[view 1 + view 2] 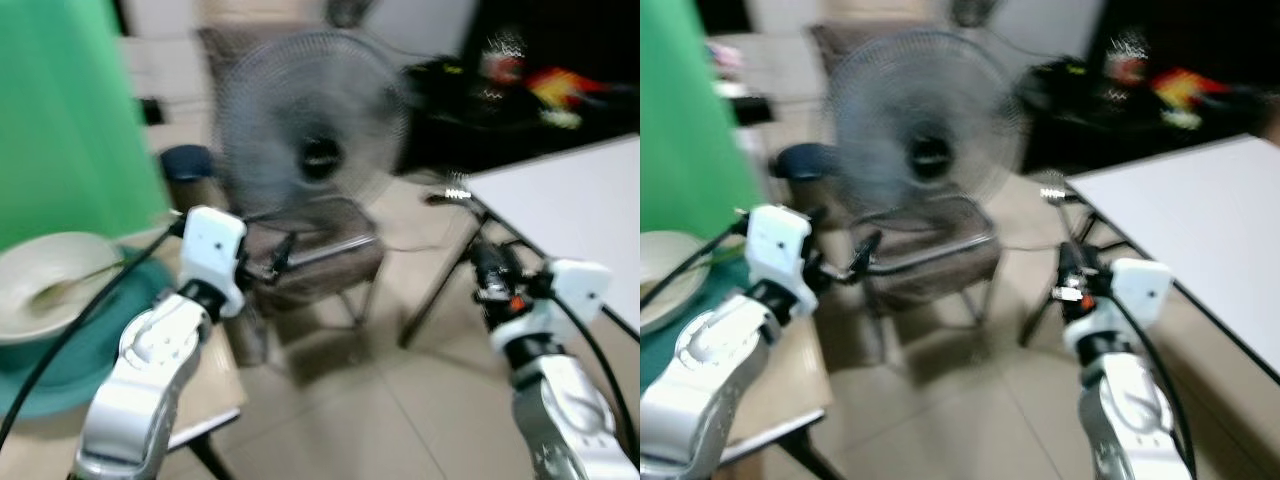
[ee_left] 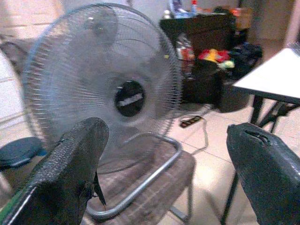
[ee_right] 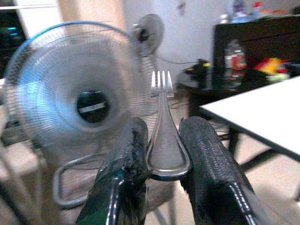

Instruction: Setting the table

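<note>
My right gripper [image 3: 165, 145] is shut on a silver fork [image 3: 161, 93], whose tines stick out past the fingertips. In the eye views the fork [image 1: 455, 195] is held in the air, close to the near corner of the white table [image 1: 580, 210] on the right. My left gripper [image 2: 168, 131] is open with nothing between its fingers, and it hangs in front of the chair [image 1: 320, 255]. At the left, a white bowl [image 1: 45, 265] with a spoon [image 1: 75, 283] in it rests on a teal plate [image 1: 70, 350]. The eye views are blurred.
A large standing fan [image 1: 310, 130] and a metal-framed chair stand straight ahead between the two tables. A green screen [image 1: 70, 110] stands at the left. A dark cabinet [image 1: 520, 90] with coloured items is at the back right. Tiled floor [image 1: 380, 400] lies below.
</note>
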You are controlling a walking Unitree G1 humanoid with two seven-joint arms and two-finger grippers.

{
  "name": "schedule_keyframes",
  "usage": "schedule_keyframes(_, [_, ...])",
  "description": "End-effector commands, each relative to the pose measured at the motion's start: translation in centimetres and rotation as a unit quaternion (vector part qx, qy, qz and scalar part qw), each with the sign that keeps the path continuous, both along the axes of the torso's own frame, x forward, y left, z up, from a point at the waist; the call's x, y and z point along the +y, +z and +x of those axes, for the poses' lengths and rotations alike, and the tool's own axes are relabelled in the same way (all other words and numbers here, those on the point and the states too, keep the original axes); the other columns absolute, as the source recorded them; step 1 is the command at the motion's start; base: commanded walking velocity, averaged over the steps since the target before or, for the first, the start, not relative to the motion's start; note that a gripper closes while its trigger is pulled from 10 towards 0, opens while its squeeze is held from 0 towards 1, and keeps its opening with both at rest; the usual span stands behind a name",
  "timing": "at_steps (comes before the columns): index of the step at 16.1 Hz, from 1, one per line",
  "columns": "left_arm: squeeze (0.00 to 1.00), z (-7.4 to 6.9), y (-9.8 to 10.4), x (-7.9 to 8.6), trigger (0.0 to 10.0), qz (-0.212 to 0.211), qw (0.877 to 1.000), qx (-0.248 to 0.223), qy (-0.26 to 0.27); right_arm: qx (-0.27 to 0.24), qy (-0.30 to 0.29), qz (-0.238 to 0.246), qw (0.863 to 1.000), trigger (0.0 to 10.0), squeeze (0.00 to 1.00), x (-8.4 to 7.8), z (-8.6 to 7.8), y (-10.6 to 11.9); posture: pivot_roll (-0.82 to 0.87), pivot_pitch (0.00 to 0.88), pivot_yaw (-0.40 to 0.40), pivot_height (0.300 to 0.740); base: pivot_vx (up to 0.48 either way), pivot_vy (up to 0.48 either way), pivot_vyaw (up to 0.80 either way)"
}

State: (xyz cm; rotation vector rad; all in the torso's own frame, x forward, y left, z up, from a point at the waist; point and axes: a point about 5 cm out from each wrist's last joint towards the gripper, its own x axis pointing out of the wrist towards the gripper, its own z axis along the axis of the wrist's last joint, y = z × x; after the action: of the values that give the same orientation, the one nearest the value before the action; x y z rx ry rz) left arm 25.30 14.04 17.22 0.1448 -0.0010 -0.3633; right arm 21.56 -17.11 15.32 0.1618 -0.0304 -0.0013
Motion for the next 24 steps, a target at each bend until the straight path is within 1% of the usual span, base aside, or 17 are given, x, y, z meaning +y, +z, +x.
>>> schedule_keyframes(1, [0.0,0.3,0.0,-0.3,10.0,-0.001,1.0,-0.001,-0.004,0.007,-0.029,-0.009,1.0,10.0,0.0,-0.9,0.0,0.0,0.05,0.0,-0.025,0.74,0.0,0.0,-0.8])
schedule_keyframes(4, [0.0,0.3,0.0,-0.3,10.0,-0.009,1.0,0.0,0.001,0.016,-0.044,-0.016,0.999,10.0,0.0,-1.3,0.0,-0.2,0.05,0.0,-0.021,0.74,0.0,0.0,-0.8])
schedule_keyframes(5, [0.0,0.4,0.0,0.0,10.0,-0.013,1.0,-0.002,0.006,0.019,-0.056,-0.021,0.998,10.0,0.0,-1.5,0.2,-0.3,0.05,0.0,-0.025,0.74,0.0,0.0,-0.8])
schedule_keyframes(7, [0.0,0.6,0.1,0.3,10.0,-0.022,1.0,-0.005,0.012,0.02,-0.063,-0.029,0.997,10.0,0.0,-1.7,0.4,-0.2,0.04,0.0,-0.026,0.74,0.0,0.0,-0.8])
schedule_keyframes(8, [0.0,0.8,0.1,0.4,10.0,-0.021,1.0,-0.006,0.012,0.022,-0.064,-0.034,0.997,10.0,0.0,-1.7,0.7,-0.2,0.04,0.0,-0.025,0.74,0.0,0.0,-0.8])
schedule_keyframes(12, [0.0,1.0,0.0,0.6,10.0,-0.016,1.0,-0.006,0.013,0.021,-0.057,-0.041,0.997,10.0,0.0,-1.5,1.2,0.0,0.04,0.0,-0.028,0.74,0.264,0.0,-0.8])
schedule_keyframes(22, [0.0,1.2,-0.1,0.6,10.0,-0.015,1.0,-0.006,0.008,0.025,-0.052,-0.046,0.997,10.0,0.0,-1.3,1.6,-0.2,0.05,0.0,-0.034,0.74,0.318,0.0,-0.8])
schedule_keyframes(24, [0.0,1.2,-0.1,0.7,10.0,-0.012,1.0,-0.006,0.008,0.022,-0.044,-0.046,0.998,10.0,0.0,-1.1,1.6,-0.2,0.05,0.0,-0.037,0.74,0.337,0.0,0.0])
